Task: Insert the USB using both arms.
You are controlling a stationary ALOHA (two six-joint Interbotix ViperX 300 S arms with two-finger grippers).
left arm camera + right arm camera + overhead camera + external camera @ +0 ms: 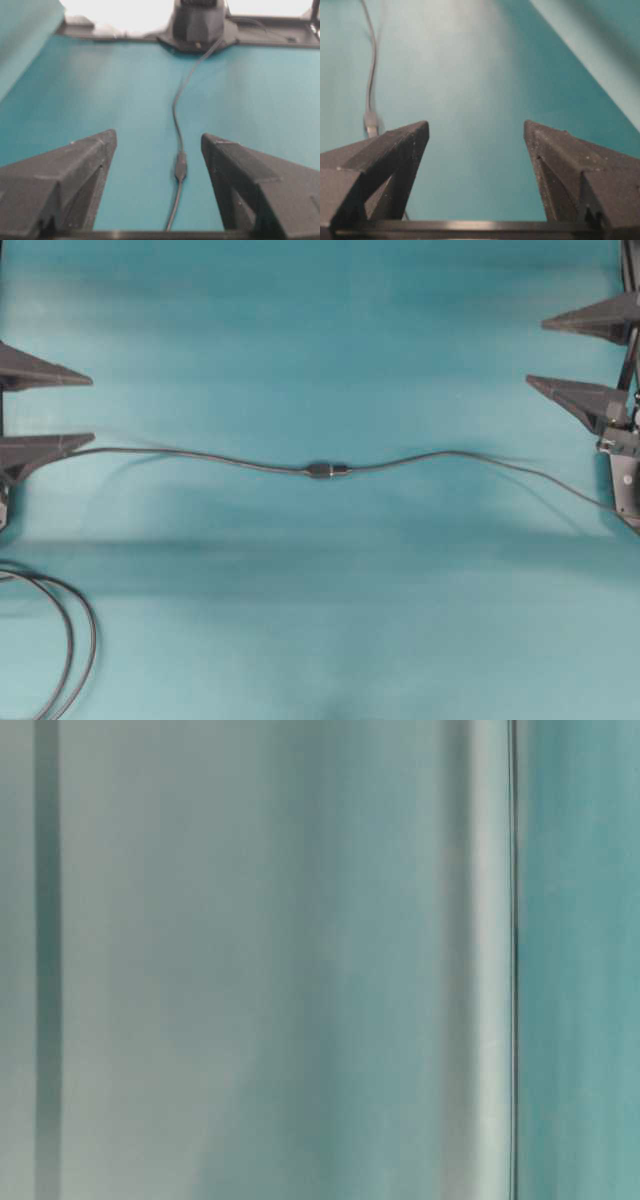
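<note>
The USB (327,470) lies mid-table, apparently already seated in its socket: the overhead view shows one dark joined lump with a thin cable (200,457) running out either way, and no silvery tip is visible. So the step in hand looks like finishing cleanly rather than mating.

The left gripper (92,410) sits at the table's edge with its jaws wide apart and empty. In its wrist view the joint (180,166) lies ahead of the fingers, centred between them, and the cable passes back under the gap. The right gripper (534,352) is also spread and holds nothing. The joint (370,123) lies ahead and to the left of its left finger (395,160), outside the gap.

To do this well, keep both claws clear of the cable, since a snag could pull the plug loose. If the fit needs checking, each gripper should close on the body on its own side and press straight along the cable line, without twisting.

The table-level view shows only blur.
</note>
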